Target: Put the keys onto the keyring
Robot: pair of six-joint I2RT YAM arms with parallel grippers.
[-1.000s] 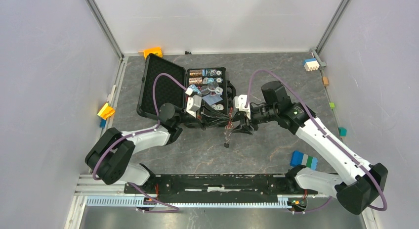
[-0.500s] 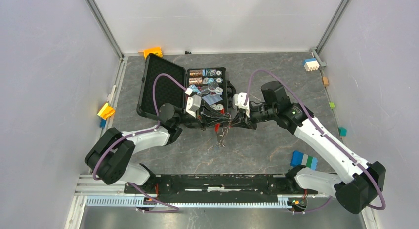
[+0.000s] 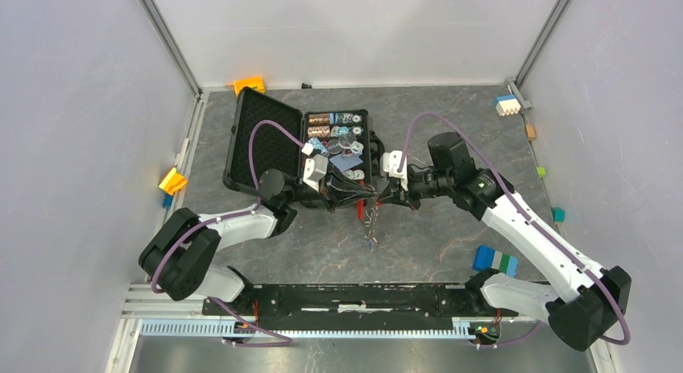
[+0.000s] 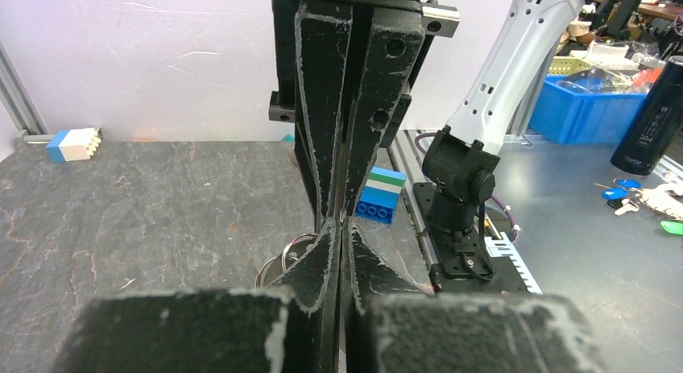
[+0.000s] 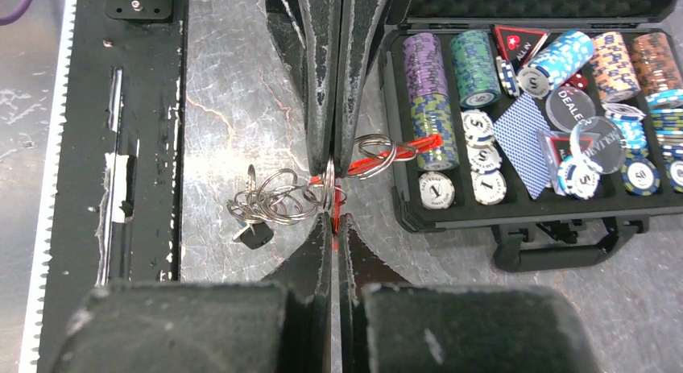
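Both grippers meet tip to tip above the floor in front of the case. My left gripper (image 3: 363, 198) (image 4: 342, 221) is shut, pinching a silvery ring of the keyring (image 5: 329, 186). A bunch of linked rings (image 3: 370, 225) (image 5: 278, 202) (image 4: 290, 254) hangs below it with a dark-headed key (image 5: 256, 234). The keyring's long red tag (image 5: 407, 146) sticks out toward the case. My right gripper (image 3: 377, 199) (image 5: 334, 220) is shut on a thin red piece seen edge-on between its pads, which looks like the red-headed key (image 5: 335, 216).
An open black case (image 3: 266, 143) (image 5: 451, 220) of poker chips and cards lies just behind the grippers. A blue, green and white brick (image 3: 495, 260) (image 4: 380, 200) sits at the front right. Small bricks (image 3: 507, 105) line the walls. A black rail (image 3: 346, 296) runs along the near edge.
My right gripper has stayed close to the left gripper and gone from open to shut on the red piece. The hanging bunch of rings swung slightly. The left arm has held still.
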